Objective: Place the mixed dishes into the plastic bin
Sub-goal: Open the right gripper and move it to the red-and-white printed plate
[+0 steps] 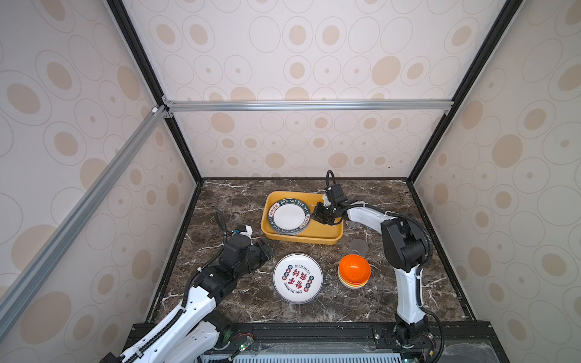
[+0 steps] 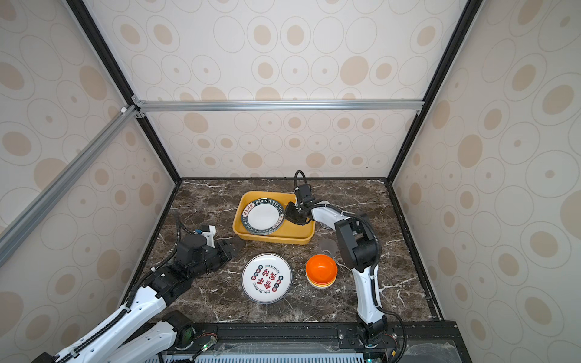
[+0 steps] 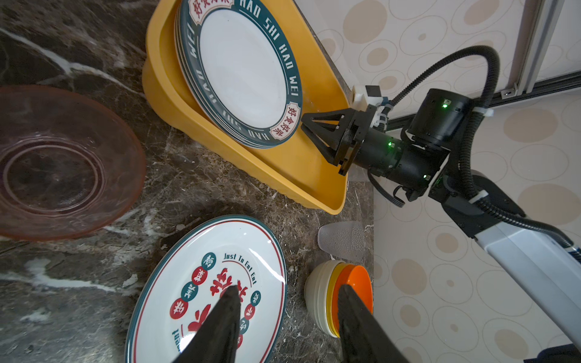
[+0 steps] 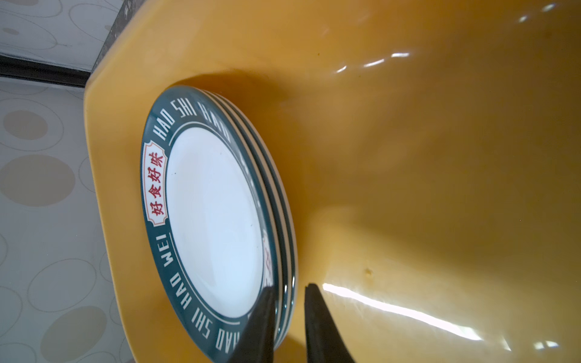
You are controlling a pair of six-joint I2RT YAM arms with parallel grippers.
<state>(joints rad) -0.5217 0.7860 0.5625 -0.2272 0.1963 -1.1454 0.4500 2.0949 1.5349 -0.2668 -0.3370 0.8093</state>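
The mustard-yellow plastic bin point(image 1: 301, 240) point(image 2: 273, 240) point(image 4: 408, 157) holds a stack of green-rimmed plates point(image 1: 289, 217) point(image 2: 262, 217) point(image 4: 213, 213). My right gripper point(image 1: 317, 217) point(image 2: 287, 215) point(image 4: 290, 287) is inside the bin. Its jaws stand narrowly open around the stack's rim, one finger over the top plate and one clear of the edge. A red-character plate point(image 1: 297, 278) point(image 3: 213, 283) lies on the table, with stacked bowls point(image 1: 354, 268) point(image 3: 339, 298), orange on top, to its right. My left gripper point(image 1: 267, 248) point(image 2: 231, 246) point(image 3: 289, 292) hovers open and empty left of that plate.
A translucent cup point(image 1: 358, 246) point(image 3: 341, 240) lies between the bowls and the bin, beside the right arm. A pinkish translucent shallow bowl point(image 3: 63, 160) sits close under the left wrist, hidden in both top views. Patterned walls enclose the dark marble table point(image 1: 239, 207).
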